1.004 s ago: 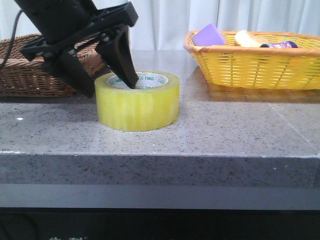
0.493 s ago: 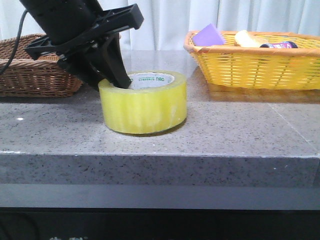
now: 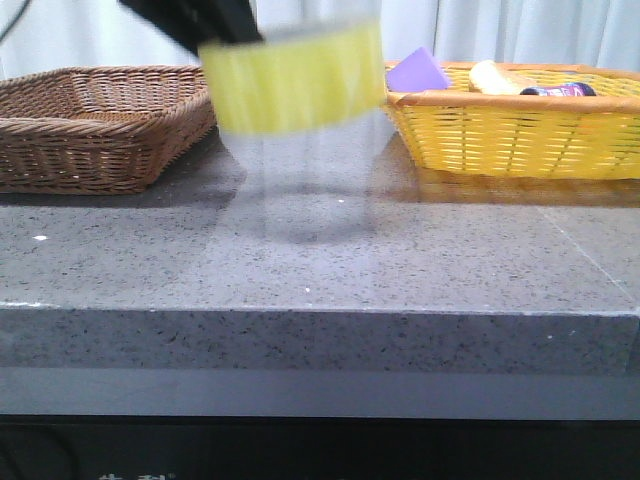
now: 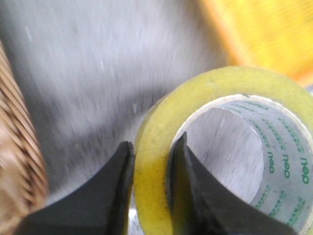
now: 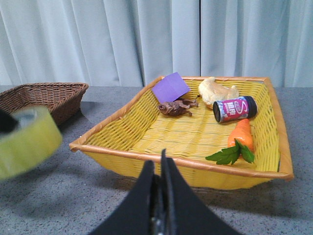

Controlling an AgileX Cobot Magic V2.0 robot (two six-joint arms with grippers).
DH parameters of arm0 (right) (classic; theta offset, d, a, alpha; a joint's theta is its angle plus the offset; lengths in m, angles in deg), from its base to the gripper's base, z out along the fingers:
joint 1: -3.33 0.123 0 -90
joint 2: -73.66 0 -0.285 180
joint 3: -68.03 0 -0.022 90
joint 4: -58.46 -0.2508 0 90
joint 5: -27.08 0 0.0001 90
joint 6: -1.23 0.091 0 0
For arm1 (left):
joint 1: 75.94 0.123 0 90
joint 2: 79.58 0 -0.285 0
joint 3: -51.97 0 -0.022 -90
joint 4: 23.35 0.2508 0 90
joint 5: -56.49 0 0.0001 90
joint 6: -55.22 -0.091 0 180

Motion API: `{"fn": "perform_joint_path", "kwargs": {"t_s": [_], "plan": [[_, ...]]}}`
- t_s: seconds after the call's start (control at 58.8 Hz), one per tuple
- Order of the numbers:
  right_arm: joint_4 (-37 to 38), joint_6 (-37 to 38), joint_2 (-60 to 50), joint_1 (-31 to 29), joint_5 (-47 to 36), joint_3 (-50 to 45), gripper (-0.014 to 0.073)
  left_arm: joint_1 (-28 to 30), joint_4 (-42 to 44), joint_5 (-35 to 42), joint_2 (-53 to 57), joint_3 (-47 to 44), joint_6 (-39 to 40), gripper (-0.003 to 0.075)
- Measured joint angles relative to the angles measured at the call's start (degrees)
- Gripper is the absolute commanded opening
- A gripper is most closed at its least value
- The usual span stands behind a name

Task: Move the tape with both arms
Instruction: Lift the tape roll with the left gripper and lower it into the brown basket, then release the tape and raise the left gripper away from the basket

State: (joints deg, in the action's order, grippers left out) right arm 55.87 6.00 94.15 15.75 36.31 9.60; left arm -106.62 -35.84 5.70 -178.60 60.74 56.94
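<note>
Desk [image 3: 420, 270] edge nearest the camera is bare grey stone w/ only a blurred shadow under the lift. Tape [image 3: 293, 78] hangs above it, off the surface, mid-desk between the two baskets, smeared by motion in the front view. Left gripper [image 4: 150, 161] has it: jaws pinch the roll's wall, one finger outside the yellow band, the other inside the white core, roll axis roughly along the fingers' length so the open hole faces the wrist cam. Right gripper [image 5: 159, 196] sits apart, jaws pressed together, holding nothing; in its own view the tape [image 5: 27, 142] lies off toward the robot's left, w/ the yellow basket [image 5: 186, 161] straight ahead. Any handover would turn on this: tape is on the left side of the right jaws, free rim opposite the left pinch is prob. the only clear place to take it, and the right jaws would need to spread first. Brown basket [image 3: 95, 125] sits far left, behind; purple block [image 3: 418, 72] and other bits lie in the yellow one, curtain beyond.
</note>
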Motion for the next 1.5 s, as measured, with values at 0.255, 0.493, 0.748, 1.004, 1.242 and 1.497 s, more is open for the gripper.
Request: {"fn": "perform_joint_path", "kwargs": {"t_s": [0.255,0.493,0.748,1.004,1.242,1.497], "plan": [[0.0,0.0,0.0,0.0,0.0,0.0,-0.0122,5.7,7.8,-0.5,0.9,8.3,0.0,0.0028],[0.0,0.0,0.0,0.0,0.0,0.0,-0.0122,16.8,12.9,0.1,0.2,8.8,-0.1,0.0028],[0.0,0.0,0.0,0.0,0.0,0.0,-0.0122,25.4,13.7,0.0,-6.9,8.8,-0.2,0.0035],[0.0,0.0,0.0,0.0,0.0,0.0,-0.0122,25.9,13.3,-0.9,-11.7,8.8,-0.2,0.0154],[0.0,0.0,0.0,0.0,0.0,0.0,-0.0122,25.9,13.0,-0.8,-12.0,8.9,-0.2,0.039],[0.0,0.0,0.0,0.0,0.0,0.0,-0.0122,25.9,13.0,-0.4,-6.6,8.6,-0.2,0.0344]]}}
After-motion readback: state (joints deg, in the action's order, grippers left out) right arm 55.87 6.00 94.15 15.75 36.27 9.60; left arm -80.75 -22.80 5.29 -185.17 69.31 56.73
